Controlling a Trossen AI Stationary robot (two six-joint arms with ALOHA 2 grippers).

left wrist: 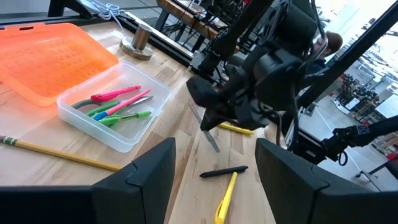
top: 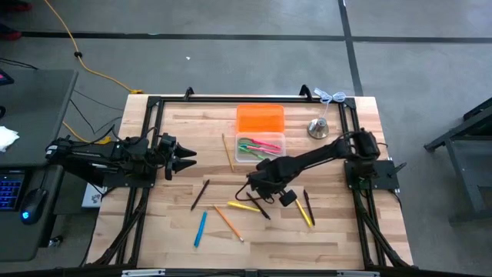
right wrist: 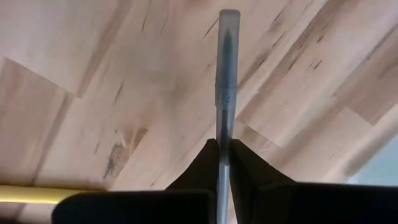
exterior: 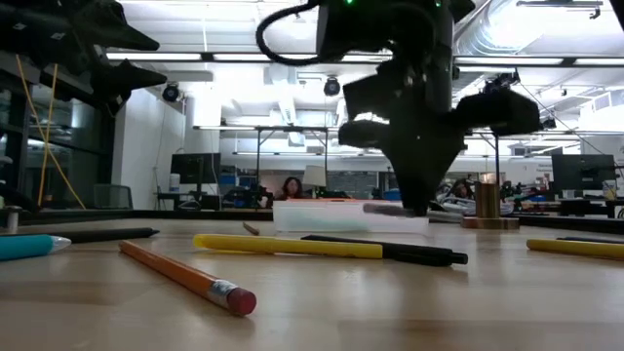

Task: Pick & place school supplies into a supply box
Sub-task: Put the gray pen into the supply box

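Wood table (top: 330, 231): right gripper (right wrist: 224, 148) clamped on grey pen (right wrist: 226, 74) near box (top: 260, 148), pen's long axis jutting straight past fingertips. Left gripper (top: 187, 159) partly open, empty, at left.

Robotics lab: framed wooden table (top: 330, 235); monitors (exterior: 195, 168), benches, exposed ducting (exterior: 507, 34) behind

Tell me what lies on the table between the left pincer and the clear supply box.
In the high view, one wooden pencil lies between the left pincer and the supply box; the rest of that stretch is bare wood.
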